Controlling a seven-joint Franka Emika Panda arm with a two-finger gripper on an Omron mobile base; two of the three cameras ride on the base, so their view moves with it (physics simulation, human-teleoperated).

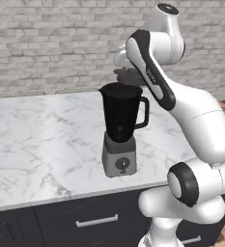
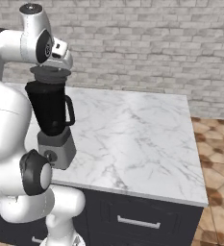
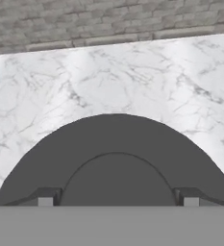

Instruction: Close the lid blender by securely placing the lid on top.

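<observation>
Lid (image 3: 116,158) fills the hand camera's foreground, fingers (image 3: 45,198) closed on its raised centre knob, hovering just above the blender (image 1: 119,126) jar mouth, blender at desk (image 1: 46,140) front edge. Risk: released off-centre, lid tilts, slides off.

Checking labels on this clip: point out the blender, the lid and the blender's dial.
blender (image 1: 119,116): left base view, on the black jar's front wall.
lid (image 2: 50,73): right base view, on the disc's rim above the jar.
dial (image 1: 122,165): left base view, on the round knob's face.
</observation>
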